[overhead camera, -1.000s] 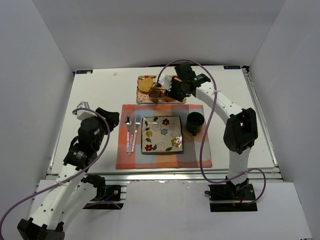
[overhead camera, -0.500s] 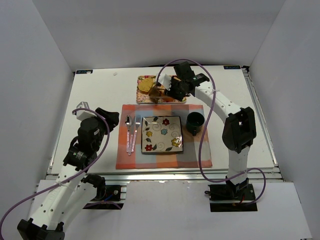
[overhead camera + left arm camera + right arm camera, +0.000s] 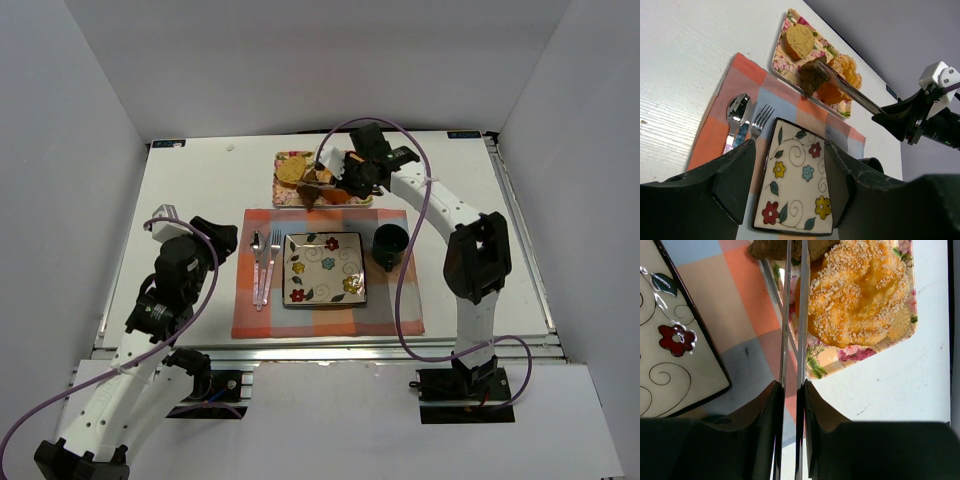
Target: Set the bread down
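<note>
Fingers [image 3: 735, 185] of the left gripper [image 3: 789, 161] stand spread with nothing between them, well above the near left of the white table [image 3: 200, 190]; just past them lies a checked orange placemat [image 3: 325, 318].

On the mat's left part a spoon [image 3: 737, 112] and a fork [image 3: 759, 120] lie side by side, handles toward the arms. To their right sits a square flowered plate [image 3: 324, 268] with nothing on it, and right of the plate stands a dark cup [image 3: 390, 243].

Beyond the mat's far edge lies a flowered tray [image 3: 855, 354], touching or just overlapping that edge. On it are a yellow slice [image 3: 800, 40] at the left end and a sesame bun [image 3: 860, 290] toward the right.

The right gripper [image 3: 792, 395], reaching in from the right, is clamped on the handle end of metal tongs [image 3: 852, 94]. The blades run nearly pressed together, and their tips pinch a dark bread [image 3: 811, 80]. This piece is at the tray's near rim, beside the bun, partly over the mat's far edge; whether it rests on the tray or hangs clear of it, I cannot tell.
</note>
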Controlling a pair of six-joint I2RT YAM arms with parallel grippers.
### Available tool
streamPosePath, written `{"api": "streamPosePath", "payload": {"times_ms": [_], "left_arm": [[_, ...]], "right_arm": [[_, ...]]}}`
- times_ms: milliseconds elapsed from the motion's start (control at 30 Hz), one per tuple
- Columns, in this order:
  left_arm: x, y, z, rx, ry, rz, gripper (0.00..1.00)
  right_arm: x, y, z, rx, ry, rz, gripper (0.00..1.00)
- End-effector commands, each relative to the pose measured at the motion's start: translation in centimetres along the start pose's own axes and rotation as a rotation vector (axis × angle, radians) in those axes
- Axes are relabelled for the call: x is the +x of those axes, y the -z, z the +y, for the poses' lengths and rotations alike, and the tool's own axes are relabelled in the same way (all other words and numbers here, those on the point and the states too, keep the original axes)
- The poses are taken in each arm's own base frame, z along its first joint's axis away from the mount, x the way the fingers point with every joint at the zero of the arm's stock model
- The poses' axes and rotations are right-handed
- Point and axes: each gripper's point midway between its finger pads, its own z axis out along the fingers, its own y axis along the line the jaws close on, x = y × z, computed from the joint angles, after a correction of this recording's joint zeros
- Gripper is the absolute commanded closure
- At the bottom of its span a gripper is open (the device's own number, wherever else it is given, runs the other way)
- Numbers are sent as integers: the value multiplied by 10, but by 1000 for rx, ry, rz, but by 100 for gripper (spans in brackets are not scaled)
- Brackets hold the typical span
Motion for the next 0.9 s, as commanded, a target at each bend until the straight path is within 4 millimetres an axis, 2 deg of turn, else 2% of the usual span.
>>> {"api": "streamPosePath", "payload": {"times_ms": [0,167,333,533,567,633,667,700,767,867], "left_arm": [[-3,2,3,-13,6,-14,34],[-4,1,2,-10,7,-15,34],[-5,2,2,-13,6,-16,34],[-6,2,1,-11,8,-20,34],[-6,2,2,-13,7,-18,34],[-8,3,1,-11,7,-23,34],[-9,3,1,-11,6,-25,34],[-8,3,1,-14,4,-26,34],[-9,4,2,-18,3,-28,34],[-8,3,3,-20,2,-26,33]], "right_arm": [[-22,23,-1,7,-7,-81,80],[-33,34,-4,28,-11,-130,82],[-50,54,-5,38,-14,-201,84],[-59,77,10,-1,-19,-259,84],[-55,77,18,-24,-23,-255,84],[-54,89,33,-62,-23,-271,84],[-42,85,47,-99,-31,-253,84],[-44,98,55,-110,-20,-279,84],[-34,103,75,-153,-17,-275,84],[-6,115,116,-227,-23,-258,84]]}}
